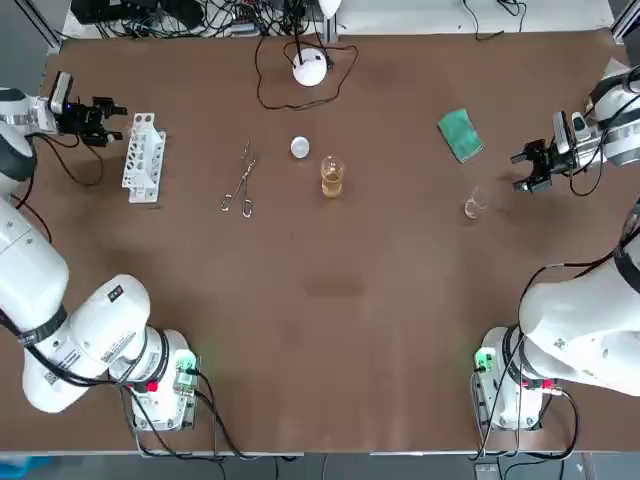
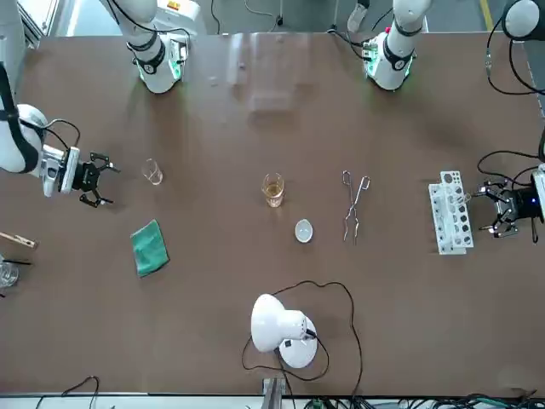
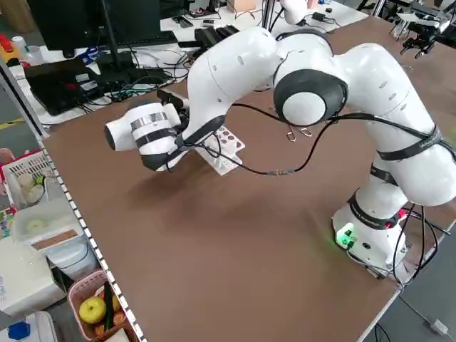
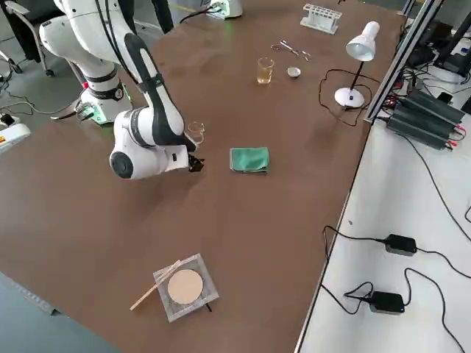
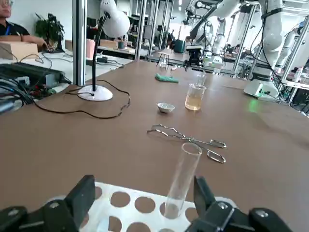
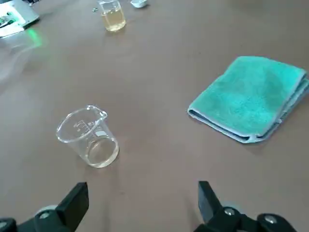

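Both finger pairs stand wide open, empty. Just ahead of your left fingers stands the test tube in its rack; the beaker sits near your right fingers.

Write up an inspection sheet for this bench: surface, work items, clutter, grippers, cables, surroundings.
Surface: brown table, no spills seen.
Job's things: white test tube rack holding one test tube, beside the left gripper; empty beaker and folded green cloth, near the right gripper.
Clutter: beaker of amber liquid, tongs, small dish, desk lamp, mesh pad bearing a round disc.
Grippers: both open, holding nothing.
Cables: lamp cord looped on the table.
Surroundings: power adapters on the side bench; a person at a far desk.
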Robot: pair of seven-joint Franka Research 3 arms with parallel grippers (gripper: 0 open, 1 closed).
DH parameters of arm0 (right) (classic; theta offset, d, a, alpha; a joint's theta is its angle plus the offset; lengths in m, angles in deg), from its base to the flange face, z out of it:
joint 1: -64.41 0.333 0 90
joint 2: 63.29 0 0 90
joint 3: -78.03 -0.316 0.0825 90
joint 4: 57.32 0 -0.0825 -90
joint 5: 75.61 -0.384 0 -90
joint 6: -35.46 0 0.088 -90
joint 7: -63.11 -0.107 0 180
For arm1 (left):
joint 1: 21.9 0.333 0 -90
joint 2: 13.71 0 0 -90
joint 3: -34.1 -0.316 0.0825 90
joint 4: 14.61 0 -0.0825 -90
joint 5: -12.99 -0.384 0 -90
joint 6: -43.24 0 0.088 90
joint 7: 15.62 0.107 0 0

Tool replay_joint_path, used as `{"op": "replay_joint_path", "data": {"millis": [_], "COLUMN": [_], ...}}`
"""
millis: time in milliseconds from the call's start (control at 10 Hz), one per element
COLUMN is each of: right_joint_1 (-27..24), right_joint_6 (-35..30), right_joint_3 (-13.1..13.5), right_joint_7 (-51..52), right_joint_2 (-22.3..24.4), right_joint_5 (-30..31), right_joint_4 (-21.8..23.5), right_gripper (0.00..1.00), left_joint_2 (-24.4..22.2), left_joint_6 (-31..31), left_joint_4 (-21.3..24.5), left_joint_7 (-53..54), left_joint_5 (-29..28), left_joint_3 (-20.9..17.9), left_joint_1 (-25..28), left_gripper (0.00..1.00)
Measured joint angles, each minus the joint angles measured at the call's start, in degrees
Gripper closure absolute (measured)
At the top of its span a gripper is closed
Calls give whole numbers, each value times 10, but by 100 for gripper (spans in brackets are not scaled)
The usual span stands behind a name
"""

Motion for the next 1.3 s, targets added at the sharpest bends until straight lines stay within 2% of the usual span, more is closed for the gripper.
{"op": "replay_joint_path", "data": {"millis": [500, 700, 800, 1100, 1300], "right_joint_1": [-20, -23, -25, -26, -26], "right_joint_6": [-60, -71, -82, -129, -142], "right_joint_3": [0, -2, -2, -8, -9], "right_joint_7": [162, 174, 176, 180, 181], "right_joint_2": [-86, -116, -124, -126, -126], "right_joint_5": [-4, -4, -5, -5, -5], "right_joint_4": [0, -1, -3, -6, -6], "right_gripper": [0, 0, 0, 0, 0], "left_joint_2": [0, 0, 1, 5, 7], "left_joint_6": [-4, -4, -4, -4, -4], "left_joint_4": [38, 45, 48, 62, 67], "left_joint_7": [21, 36, 51, 80, 82], "left_joint_5": [14, 14, 16, 30, 30], "left_joint_3": [9, 12, 17, 25, 25], "left_joint_1": [8, 15, 17, 17, 17], "left_gripper": [12, 12, 16, 19, 30]}}
